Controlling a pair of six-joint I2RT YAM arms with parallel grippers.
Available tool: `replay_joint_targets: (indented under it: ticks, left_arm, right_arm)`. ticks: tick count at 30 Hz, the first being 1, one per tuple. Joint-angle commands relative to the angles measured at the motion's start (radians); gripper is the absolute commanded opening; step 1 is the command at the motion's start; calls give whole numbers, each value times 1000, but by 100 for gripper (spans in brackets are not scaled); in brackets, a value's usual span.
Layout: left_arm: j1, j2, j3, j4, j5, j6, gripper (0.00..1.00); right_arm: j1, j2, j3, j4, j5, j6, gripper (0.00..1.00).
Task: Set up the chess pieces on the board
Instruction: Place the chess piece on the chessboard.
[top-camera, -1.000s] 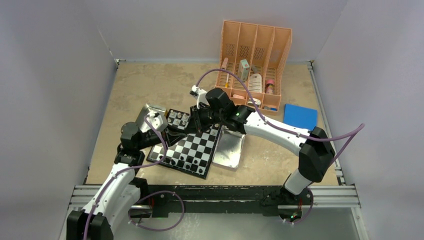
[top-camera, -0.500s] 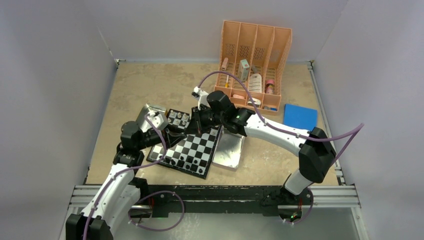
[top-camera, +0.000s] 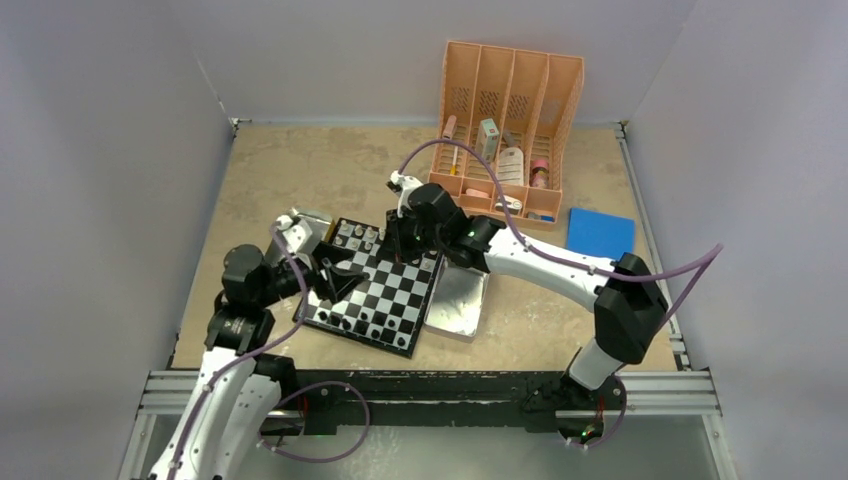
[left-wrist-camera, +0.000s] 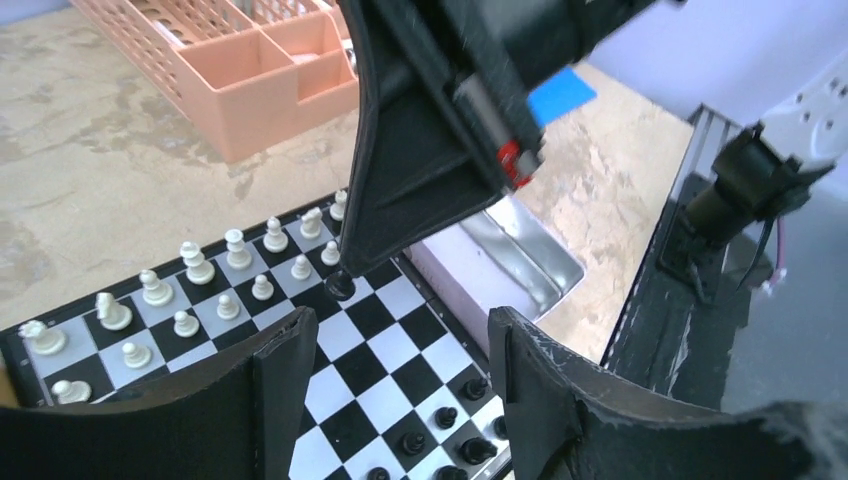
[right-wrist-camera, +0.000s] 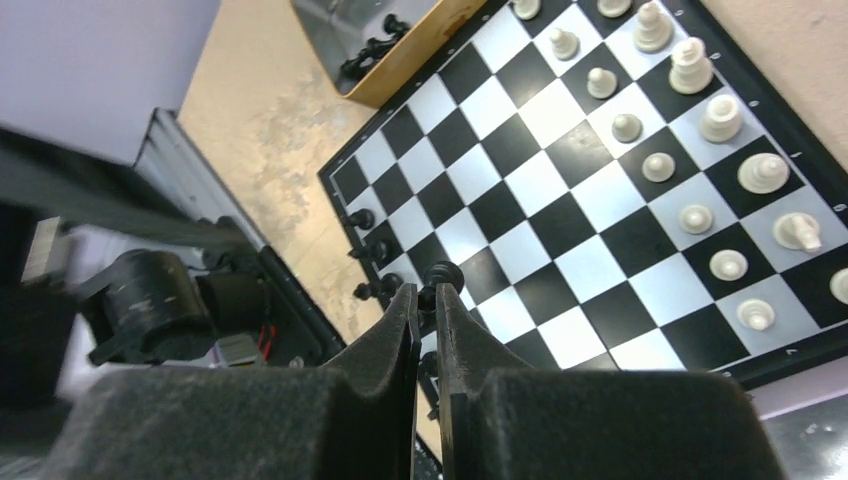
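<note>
Left gripper (left-wrist-camera: 400, 335) backs off board (right-wrist-camera: 545, 185), fingers (left-wrist-camera: 285, 385) spread; right gripper (right-wrist-camera: 425, 300) pinches black piece (right-wrist-camera: 443, 272); white pieces (right-wrist-camera: 690, 215) set; most black seemingly unplaced.

left arm (top-camera: 225, 385): rises from the lower left of the top view, elbow bent, wrist aimed right toward the middle
left hand (top-camera: 338, 277): wide open, fingers (left-wrist-camera: 285, 375) well apart
right arm (top-camera: 560, 265): arcs from lower right up to frame centre
right hand (top-camera: 398, 243): pointing down, clamped tight on a tiny black piece (right-wrist-camera: 442, 272)
</note>
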Motion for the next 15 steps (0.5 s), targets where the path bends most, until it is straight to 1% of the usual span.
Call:
replay_joint_targets:
  ticks: [1, 4, 9, 15]
  left_arm:
    - [-5, -82, 163, -210, -159, -144, 63]
    - [-5, -116, 265, -343, -326, -259, 65]
    - [-5, -106, 420, -518, -493, -404, 67]
    - [-5, -73, 579, -665, -578, -458, 69]
  right_arm:
    - [43, 35, 56, -19, 118, -28, 9]
    - [78, 71, 58, -18, 160, -25, 9]
    - [168, 171, 115, -40, 226, -16, 10]
    - [239, 296, 216, -67, 269, -16, 10]
